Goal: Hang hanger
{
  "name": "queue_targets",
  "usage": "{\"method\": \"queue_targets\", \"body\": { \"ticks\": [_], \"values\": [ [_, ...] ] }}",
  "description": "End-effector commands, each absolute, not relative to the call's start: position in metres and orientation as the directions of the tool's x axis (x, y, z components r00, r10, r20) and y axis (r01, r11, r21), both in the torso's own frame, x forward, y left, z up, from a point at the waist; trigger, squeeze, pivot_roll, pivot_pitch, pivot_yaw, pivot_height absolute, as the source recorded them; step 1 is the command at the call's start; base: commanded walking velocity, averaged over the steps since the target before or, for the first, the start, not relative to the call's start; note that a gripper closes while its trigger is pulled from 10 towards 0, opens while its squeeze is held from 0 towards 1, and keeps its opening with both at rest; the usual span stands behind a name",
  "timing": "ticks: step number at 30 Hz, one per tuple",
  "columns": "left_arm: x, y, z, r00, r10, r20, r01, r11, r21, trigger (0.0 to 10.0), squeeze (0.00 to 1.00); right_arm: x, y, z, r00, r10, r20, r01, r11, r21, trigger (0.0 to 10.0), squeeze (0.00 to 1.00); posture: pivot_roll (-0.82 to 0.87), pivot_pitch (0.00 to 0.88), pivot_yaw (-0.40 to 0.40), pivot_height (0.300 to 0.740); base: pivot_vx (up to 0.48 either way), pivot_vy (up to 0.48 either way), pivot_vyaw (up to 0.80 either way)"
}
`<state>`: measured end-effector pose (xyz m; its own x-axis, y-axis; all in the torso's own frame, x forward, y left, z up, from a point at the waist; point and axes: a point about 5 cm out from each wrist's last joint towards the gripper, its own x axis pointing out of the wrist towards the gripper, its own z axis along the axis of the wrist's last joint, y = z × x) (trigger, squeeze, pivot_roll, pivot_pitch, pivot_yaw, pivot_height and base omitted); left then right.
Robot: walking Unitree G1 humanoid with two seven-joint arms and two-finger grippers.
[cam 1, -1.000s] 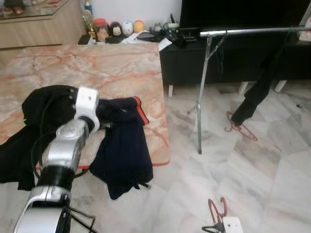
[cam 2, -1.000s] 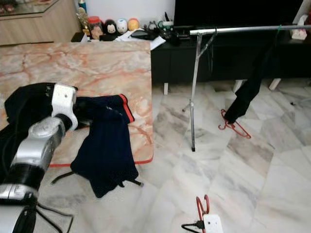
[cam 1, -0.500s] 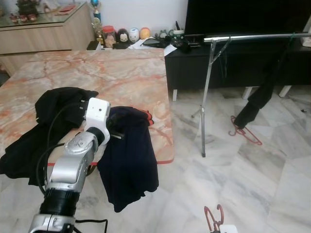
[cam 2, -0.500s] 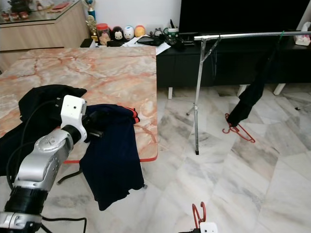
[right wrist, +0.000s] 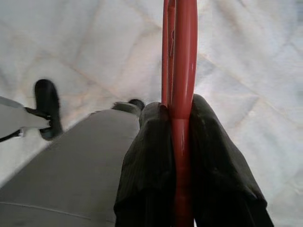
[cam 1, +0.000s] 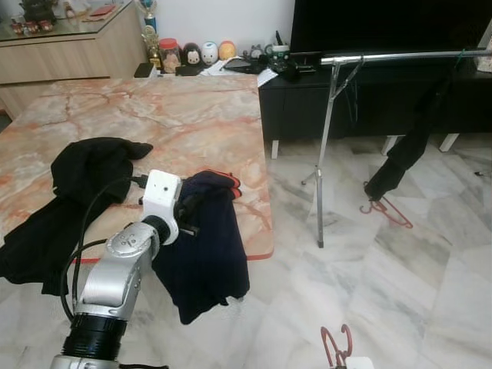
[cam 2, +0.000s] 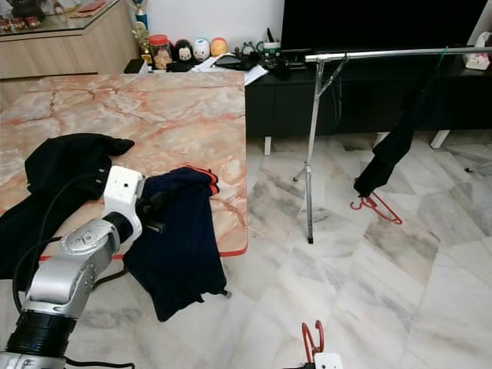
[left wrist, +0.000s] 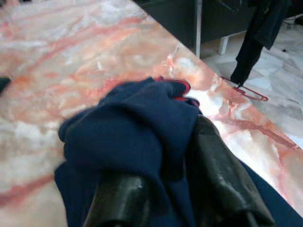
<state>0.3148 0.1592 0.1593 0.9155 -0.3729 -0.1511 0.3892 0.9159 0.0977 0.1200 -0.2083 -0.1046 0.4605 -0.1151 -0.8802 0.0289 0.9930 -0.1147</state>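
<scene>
Lifted navy garment now drapes beside black clothes on marble table.

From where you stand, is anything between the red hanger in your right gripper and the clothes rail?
Nothing visible blocks the way. The right gripper is shut on the red hanger, low over the marble floor. Open floor lies between it and the rail. A dark garment already hangs near the rail's far end, another hanger beneath it.
</scene>
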Motion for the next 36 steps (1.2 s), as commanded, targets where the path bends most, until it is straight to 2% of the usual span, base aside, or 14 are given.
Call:
{"method": "queue_targets", "body": {
  "ticks": [1,6,12,21,28,29,30,36],
  "values": [
    [0.312,0.160,0.164,0.904,-0.399,-0.156,0.416,0.904,0.099,10.0,1.00,0.119,-0.208,-0.105,0.462,-0.110,-0.880,0.038,0.994,-0.104,10.0,0.00,0.03,0.000,0.041,0.740,0.000,0.000,0.00],
    [0.307,0.163,0.167,0.869,-0.454,-0.198,0.482,0.867,0.127,10.0,1.00,0.121,-0.209,-0.104,0.464,-0.106,-0.879,0.035,0.994,-0.102,10.0,0.00,0.04,0.000,0.040,0.740,0.000,0.000,0.00],
    [0.303,0.168,0.168,0.858,-0.461,-0.229,0.500,0.850,0.165,10.0,1.00,0.122,-0.206,-0.104,0.468,-0.102,-0.878,0.031,0.995,-0.099,10.0,0.00,0.04,0.000,0.040,0.740,0.000,0.000,0.00],
    [0.299,0.190,0.177,0.911,-0.364,-0.196,0.401,0.892,0.209,10.0,1.00,0.123,-0.204,-0.104,0.467,-0.099,-0.879,0.027,0.995,-0.098,10.0,0.00,0.04,0.000,0.036,0.740,0.000,0.000,0.00],
    [0.291,0.203,0.188,0.961,-0.266,-0.073,0.275,0.940,0.200,10.0,1.00,0.119,-0.201,-0.106,0.470,-0.096,-0.877,0.026,0.995,-0.094,10.0,0.00,0.03,0.000,0.031,0.740,0.000,0.000,0.00],
    [0.288,0.206,0.189,0.967,-0.247,-0.059,0.254,0.947,0.196,10.0,0.92,0.118,-0.201,-0.106,0.470,-0.095,-0.877,0.025,0.995,-0.094,10.0,0.00,0.03,0.000,0.029,0.740,0.000,0.000,0.00],
    [0.282,0.207,0.188,0.970,-0.240,-0.038,0.243,0.954,0.174,10.0,0.00,0.118,-0.201,-0.106,0.470,-0.095,-0.877,0.024,0.995,-0.095,10.0,0.00,0.04,0.000,0.025,0.740,0.000,0.000,0.00],
    [0.267,0.206,0.190,0.978,-0.202,0.049,0.196,0.974,0.111,10.0,0.00,0.110,-0.206,-0.107,0.458,-0.100,-0.884,0.025,0.995,-0.100,10.0,0.00,0.04,0.000,0.015,0.740,0.000,0.000,0.00]
  ]
}}
